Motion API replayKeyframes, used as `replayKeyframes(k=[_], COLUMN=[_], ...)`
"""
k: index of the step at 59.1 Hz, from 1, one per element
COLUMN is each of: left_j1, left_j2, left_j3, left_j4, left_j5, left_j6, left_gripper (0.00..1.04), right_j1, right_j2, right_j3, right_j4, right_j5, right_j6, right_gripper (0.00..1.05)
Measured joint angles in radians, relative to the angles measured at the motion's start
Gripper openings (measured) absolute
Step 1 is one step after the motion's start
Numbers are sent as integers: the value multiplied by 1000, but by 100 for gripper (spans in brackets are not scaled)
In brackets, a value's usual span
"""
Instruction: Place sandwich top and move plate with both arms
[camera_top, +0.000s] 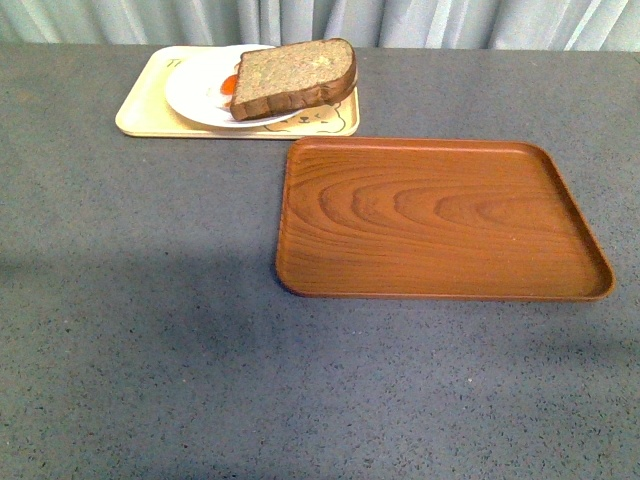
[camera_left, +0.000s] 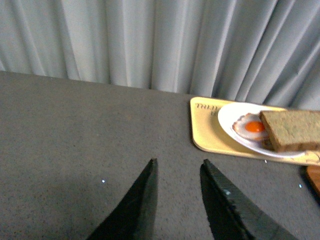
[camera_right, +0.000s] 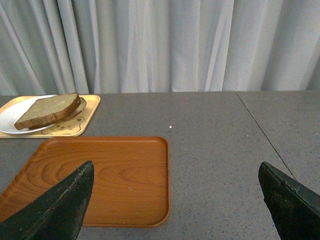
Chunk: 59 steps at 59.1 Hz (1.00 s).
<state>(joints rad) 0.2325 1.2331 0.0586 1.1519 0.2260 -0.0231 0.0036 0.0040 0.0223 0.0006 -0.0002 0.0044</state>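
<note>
The brown speckled sandwich top (camera_top: 295, 76) lies on the white plate (camera_top: 190, 88), over a fried egg whose orange yolk (camera_top: 229, 84) peeks out. It also shows in the left wrist view (camera_left: 291, 130) and the right wrist view (camera_right: 47, 110). The plate (camera_left: 227, 116) rests on the cream tray (camera_top: 140, 115) at the back left. My left gripper (camera_left: 178, 162) is open over bare table, well short of the plate. My right gripper (camera_right: 176, 167) is wide open above the table by the wooden tray's edge. Neither arm shows in the front view.
A brown wood-grain tray (camera_top: 440, 218) lies empty right of centre, also in the right wrist view (camera_right: 100, 175). Grey curtains (camera_right: 165, 45) hang behind the grey table (camera_top: 130, 320). A seam (camera_right: 260, 130) runs across the tabletop on the right.
</note>
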Motion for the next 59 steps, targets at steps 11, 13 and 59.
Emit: replayKeyframes(k=[11, 13, 59], left_j1=[-71, -80, -230], left_j2=[-282, -323, -877], left_j3=[-24, -24, -44], left_j4=[-272, -306, -795], left_j5=[-71, -79, -226], left_j6=[8, 9, 13], left_gripper=[2, 2, 2], right_j1=[0, 0, 0], right_j2=[0, 0, 0], right_j3=[0, 0, 0], right_j4=[0, 0, 0], right_j5=[0, 0, 0], right_j6=[0, 0, 0], right_gripper=[96, 96, 96])
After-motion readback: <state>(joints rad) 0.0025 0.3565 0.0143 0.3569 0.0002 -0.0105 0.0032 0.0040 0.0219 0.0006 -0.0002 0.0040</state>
